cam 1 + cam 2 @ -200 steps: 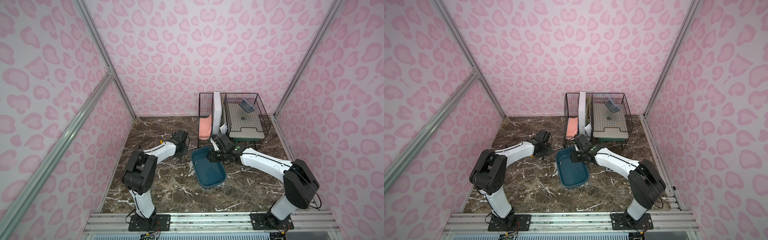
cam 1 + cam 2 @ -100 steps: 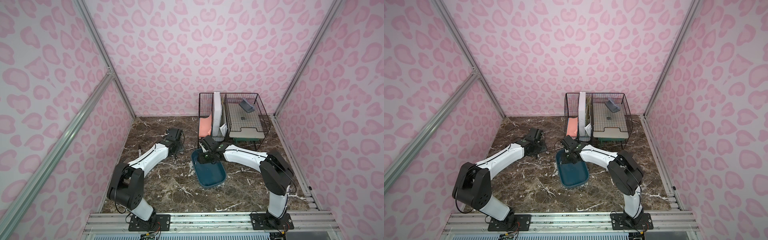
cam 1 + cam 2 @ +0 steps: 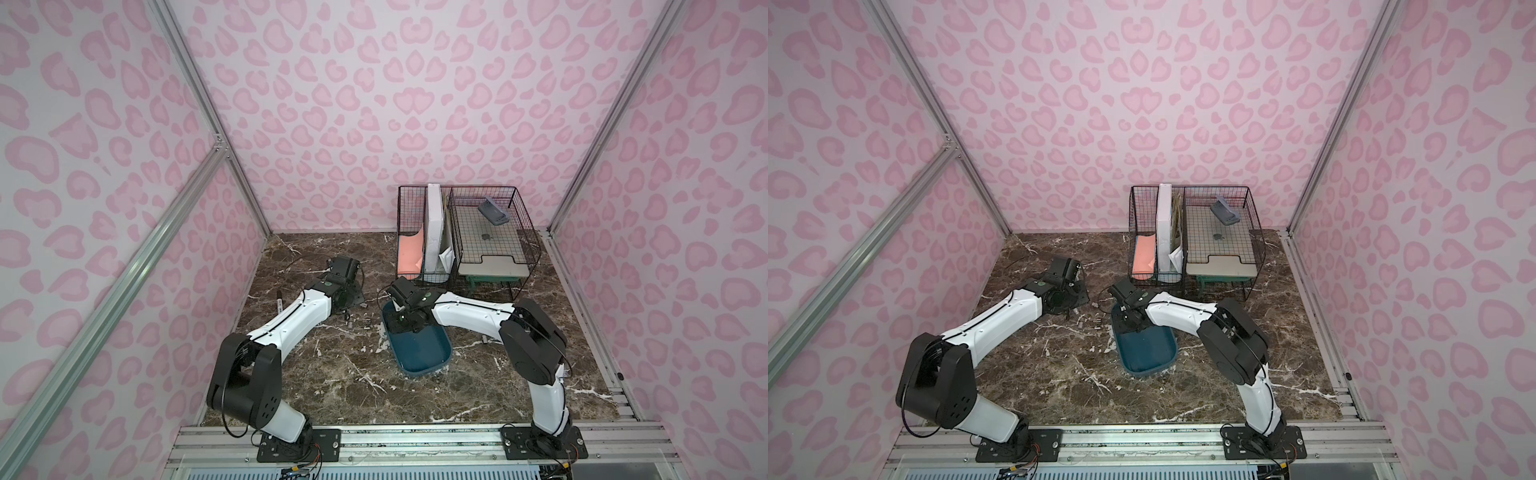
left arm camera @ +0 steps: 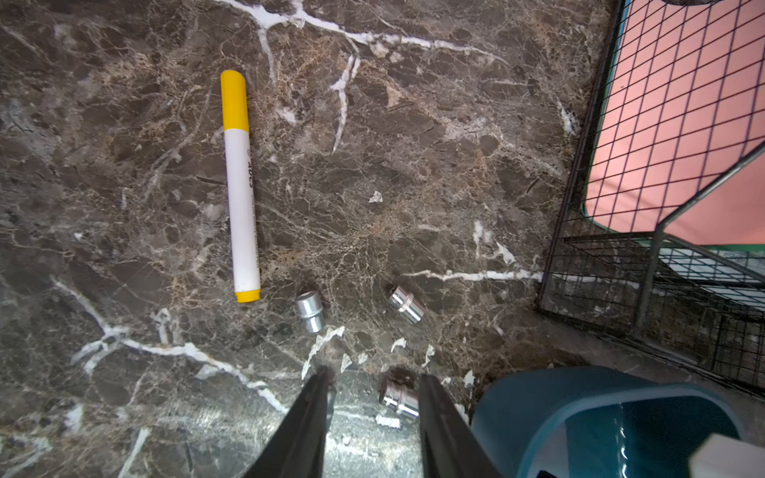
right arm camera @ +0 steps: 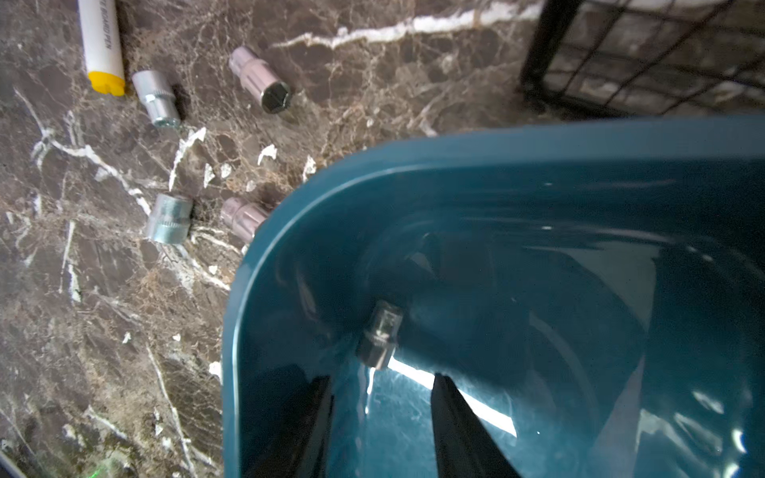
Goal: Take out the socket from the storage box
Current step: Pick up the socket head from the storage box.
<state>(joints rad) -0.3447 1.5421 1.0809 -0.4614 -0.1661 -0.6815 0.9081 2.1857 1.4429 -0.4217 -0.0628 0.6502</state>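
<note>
Has four loose sockets (image 5: 169, 218) out on the table (image 4: 414, 165) at ten o'clock from the storage box (image 5: 289, 231), leaves one last socket (image 5: 380, 333) inside, with left gripper (image 4: 374, 372) and right gripper (image 5: 383, 378) both spread apart, holding nothing.

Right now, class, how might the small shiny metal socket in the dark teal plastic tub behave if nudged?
The socket looks cylindrical and lies sideways, so probably rolls. Polished metal on the glossy tub: likely slippery, stiff.
</note>
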